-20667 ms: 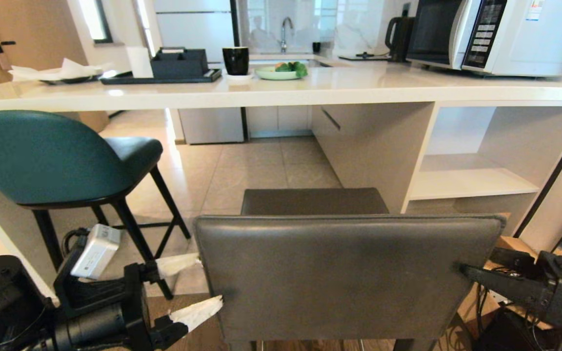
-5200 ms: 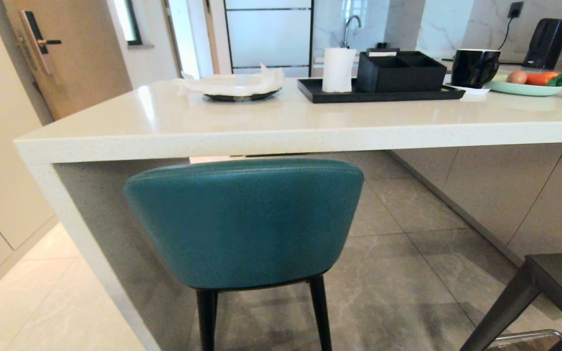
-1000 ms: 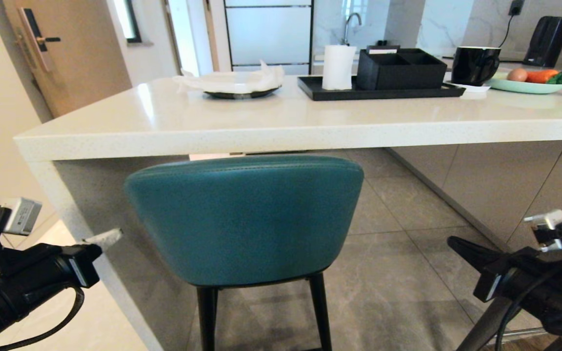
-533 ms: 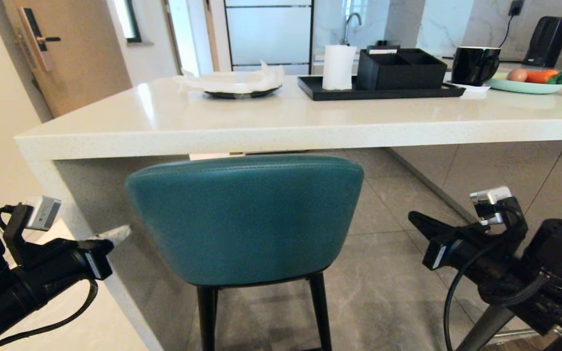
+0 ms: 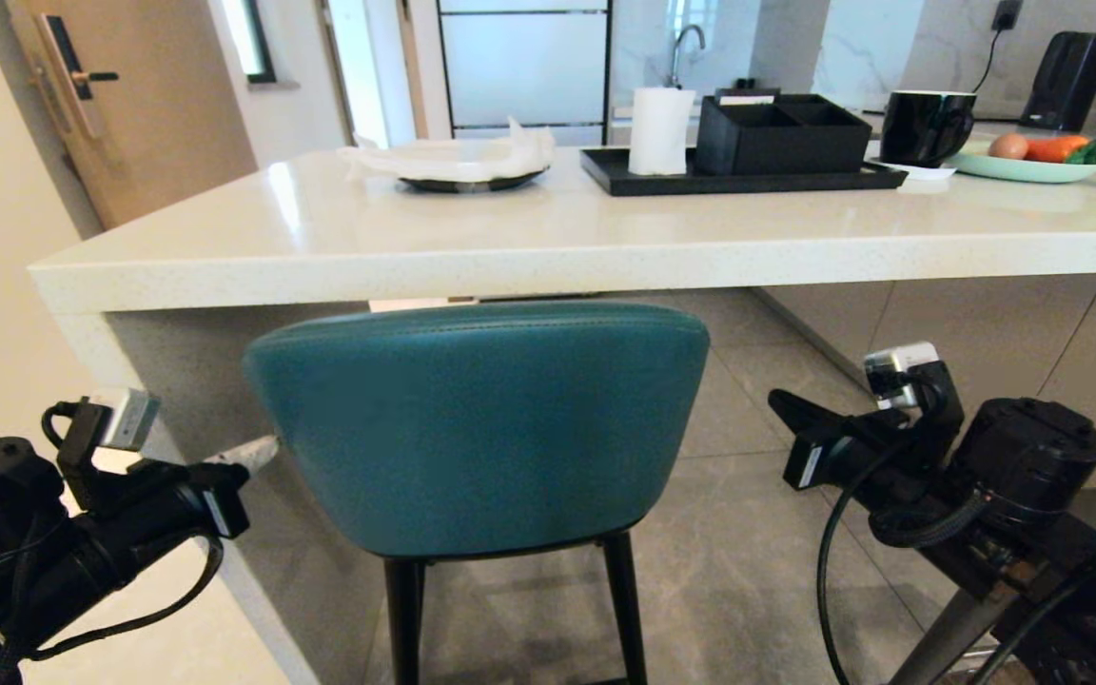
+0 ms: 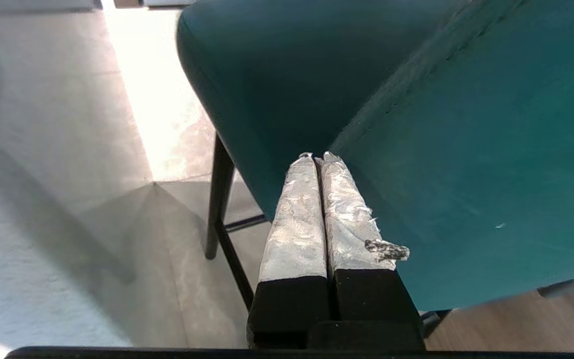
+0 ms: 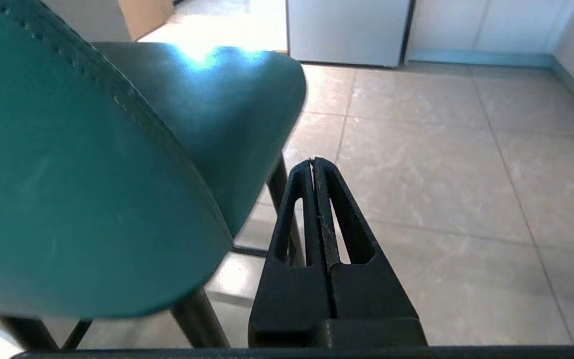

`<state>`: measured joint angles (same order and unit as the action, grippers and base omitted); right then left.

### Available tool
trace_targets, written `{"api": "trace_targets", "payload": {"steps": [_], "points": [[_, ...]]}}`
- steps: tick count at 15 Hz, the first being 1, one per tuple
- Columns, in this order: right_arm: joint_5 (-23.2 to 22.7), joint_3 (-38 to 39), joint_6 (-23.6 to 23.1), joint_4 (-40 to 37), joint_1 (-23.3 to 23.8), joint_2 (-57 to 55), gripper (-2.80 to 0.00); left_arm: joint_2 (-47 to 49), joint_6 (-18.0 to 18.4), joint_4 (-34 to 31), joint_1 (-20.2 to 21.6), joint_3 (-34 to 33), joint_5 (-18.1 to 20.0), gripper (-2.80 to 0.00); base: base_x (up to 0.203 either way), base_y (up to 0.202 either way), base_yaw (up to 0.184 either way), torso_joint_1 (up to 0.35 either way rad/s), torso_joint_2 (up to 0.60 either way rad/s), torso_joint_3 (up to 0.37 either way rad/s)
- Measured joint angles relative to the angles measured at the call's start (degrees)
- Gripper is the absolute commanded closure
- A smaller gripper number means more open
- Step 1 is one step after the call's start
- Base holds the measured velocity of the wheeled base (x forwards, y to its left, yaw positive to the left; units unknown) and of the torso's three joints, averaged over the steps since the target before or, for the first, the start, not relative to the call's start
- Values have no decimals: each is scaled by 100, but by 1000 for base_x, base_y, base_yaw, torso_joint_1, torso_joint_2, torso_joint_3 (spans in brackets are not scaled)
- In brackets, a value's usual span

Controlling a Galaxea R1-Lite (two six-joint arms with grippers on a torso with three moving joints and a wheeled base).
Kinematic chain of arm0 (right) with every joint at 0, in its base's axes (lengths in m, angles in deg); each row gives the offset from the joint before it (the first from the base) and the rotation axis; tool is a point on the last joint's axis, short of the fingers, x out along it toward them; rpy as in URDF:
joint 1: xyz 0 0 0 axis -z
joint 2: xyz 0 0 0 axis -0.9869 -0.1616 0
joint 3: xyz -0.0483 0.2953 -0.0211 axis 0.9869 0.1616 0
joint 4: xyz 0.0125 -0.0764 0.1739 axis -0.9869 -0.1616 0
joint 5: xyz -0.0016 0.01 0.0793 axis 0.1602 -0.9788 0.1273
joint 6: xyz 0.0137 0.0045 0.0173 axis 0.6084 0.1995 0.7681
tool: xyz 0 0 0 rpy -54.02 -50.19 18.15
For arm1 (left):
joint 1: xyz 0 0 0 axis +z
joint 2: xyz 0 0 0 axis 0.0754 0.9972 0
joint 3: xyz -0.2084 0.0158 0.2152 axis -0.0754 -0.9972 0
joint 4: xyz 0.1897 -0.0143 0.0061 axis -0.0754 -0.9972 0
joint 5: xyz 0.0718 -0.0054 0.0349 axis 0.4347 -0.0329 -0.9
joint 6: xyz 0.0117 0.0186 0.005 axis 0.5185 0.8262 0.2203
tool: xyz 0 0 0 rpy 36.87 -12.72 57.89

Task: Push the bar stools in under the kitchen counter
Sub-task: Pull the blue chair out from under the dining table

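Note:
The teal bar stool (image 5: 477,428) stands with its rounded back toward me, its seat under the off-white kitchen counter (image 5: 548,257). My left gripper (image 5: 263,449) is shut, its white-wrapped tips at the left edge of the stool's back; whether they touch I cannot tell. In the left wrist view that gripper (image 6: 318,157) lies against the teal back (image 6: 466,149). My right gripper (image 5: 776,400) is shut and hangs apart from the stool's right side. In the right wrist view it (image 7: 313,162) points at floor beside the stool (image 7: 68,174). A grey stool leg (image 5: 938,633) shows under the right arm.
On the counter stand a plate with tissue (image 5: 458,166), a black tray (image 5: 748,176) with a paper roll and a box, a black mug (image 5: 924,128) and a plate of vegetables (image 5: 1033,162). The counter's end panel (image 5: 167,447) is just left of the stool.
Both arms have come up and inward toward the teal stool, the left tip reaching its left edge and the right gripper nearing its right side. The stool has not moved.

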<state>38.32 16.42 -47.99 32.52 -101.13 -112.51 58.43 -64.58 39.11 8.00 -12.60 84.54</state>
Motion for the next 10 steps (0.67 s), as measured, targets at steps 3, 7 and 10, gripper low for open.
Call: {"api": "trace_targets", "payload": {"steps": [3,7,10], "points": [[-1,-353,-31,0,-208,-374,0,397,-2,67,-87,-41,-197,0,0,0,0,0,0,0],[-4,-953,-126,0,-296,-855,0,644,-9,70,-107,101,-202,0,0,0,0,0,0,0],[-1,-1133,-146,-1,-310,-1074,0,734,-22,69,-148,268,-205,0,0,0,0,0,0,0]]}}
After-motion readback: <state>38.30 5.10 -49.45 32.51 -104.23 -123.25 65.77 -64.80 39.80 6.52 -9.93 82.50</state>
